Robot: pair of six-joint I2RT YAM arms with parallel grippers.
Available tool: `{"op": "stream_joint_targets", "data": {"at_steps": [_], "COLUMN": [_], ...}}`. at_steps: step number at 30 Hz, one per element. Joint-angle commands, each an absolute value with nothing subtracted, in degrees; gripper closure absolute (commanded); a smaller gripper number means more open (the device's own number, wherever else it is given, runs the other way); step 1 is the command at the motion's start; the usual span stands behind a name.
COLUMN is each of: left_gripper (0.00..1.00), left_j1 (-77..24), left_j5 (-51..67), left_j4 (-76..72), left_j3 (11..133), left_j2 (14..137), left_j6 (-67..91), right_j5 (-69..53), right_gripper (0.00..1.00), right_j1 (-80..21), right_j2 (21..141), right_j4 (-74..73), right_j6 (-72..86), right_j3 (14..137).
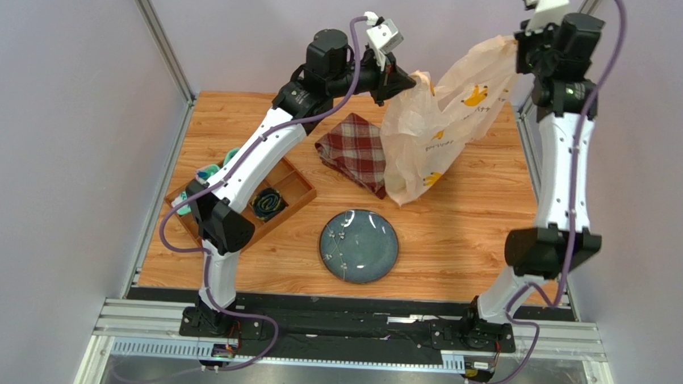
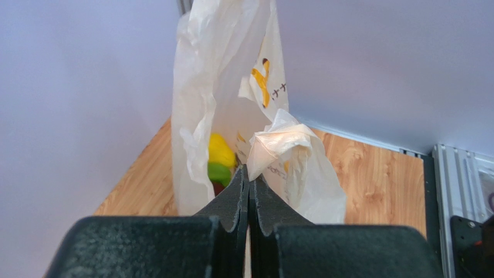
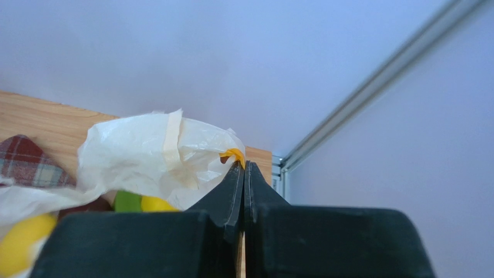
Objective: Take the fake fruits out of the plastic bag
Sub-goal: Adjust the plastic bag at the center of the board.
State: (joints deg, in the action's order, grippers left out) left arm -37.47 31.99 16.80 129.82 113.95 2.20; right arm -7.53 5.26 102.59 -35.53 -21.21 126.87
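The beige plastic bag (image 1: 437, 127) hangs stretched between both grippers above the back of the table, its bottom end low near the wood. My left gripper (image 1: 406, 77) is shut on the bag's left edge; in the left wrist view the closed tips (image 2: 249, 171) pinch the film (image 2: 278, 139). My right gripper (image 1: 523, 41) is shut on the bag's upper right edge (image 3: 174, 150), tips closed (image 3: 243, 166). Fake fruits lie inside the bag: a yellow piece (image 2: 220, 149), a green piece (image 2: 218, 172) and something dark red under them. The right wrist view shows green (image 3: 127, 201) and yellow (image 3: 20, 240) pieces.
A red plaid cloth (image 1: 355, 150) lies just left of the hanging bag. A blue-grey plate (image 1: 359, 245) sits in front of it. A wooden tray (image 1: 298, 190) with coiled black and teal items stands at the left, under the left arm.
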Motion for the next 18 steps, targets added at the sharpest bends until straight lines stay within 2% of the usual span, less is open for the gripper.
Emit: {"op": "stream_joint_targets", "data": {"at_steps": [1, 3, 4, 7, 8, 11, 12, 14, 15, 16, 18], "left_gripper": [1.0, 1.0, 1.0, 1.0, 1.0, 1.0, 1.0, 0.97, 0.92, 0.87, 0.81], "left_j1": [-38.1, -38.5, -39.4, -41.5, -42.0, -44.3, -45.2, -45.6, -45.6, -45.6, -45.6], "left_j5": [39.9, 44.4, 45.3, 46.1, 46.1, 45.1, 44.3, 43.2, 42.3, 41.8, 40.5], "left_j4": [18.4, 21.3, 24.4, 27.7, 27.9, 28.6, 29.2, 29.4, 28.9, 28.4, 27.5], "left_j3": [132.9, 128.7, 126.3, 113.1, 106.0, 95.8, 94.2, 91.1, 90.4, 89.8, 89.1], "left_j2": [112.9, 110.4, 109.3, 104.8, 102.7, 99.9, 99.6, 98.8, 98.6, 98.4, 97.6], "left_j6": [1.6, 0.3, 0.1, -5.5, -7.8, -11.8, -12.7, -12.5, -11.5, -11.0, -9.8], "right_j5": [-7.0, -6.2, -6.0, -3.9, -4.3, -3.9, -4.4, -8.1, -9.3, -10.4, -15.4], "right_gripper": [1.0, 1.0, 1.0, 1.0, 1.0, 1.0, 0.96, 0.71, 0.48, 0.4, 0.29], "right_j1": [6.1, 7.2, 7.3, 7.5, 7.5, 7.5, 7.5, 7.5, 7.5, 7.5, 7.4], "right_j2": [84.8, 78.5, 76.1, 65.3, 60.9, 54.2, 50.7, 48.5, 47.8, 47.9, 49.0], "right_j4": [-29.7, -29.4, -29.9, -34.4, -35.8, -40.4, -43.1, -46.2, -48.6, -49.6, -53.3], "right_j6": [-22.8, -23.0, -23.1, -21.1, -20.6, -18.3, -18.3, -20.1, -20.7, -21.4, -23.0], "right_j3": [108.2, 98.5, 89.8, 74.1, 63.3, 49.6, 48.4, 48.9, 52.3, 54.6, 63.8]}}
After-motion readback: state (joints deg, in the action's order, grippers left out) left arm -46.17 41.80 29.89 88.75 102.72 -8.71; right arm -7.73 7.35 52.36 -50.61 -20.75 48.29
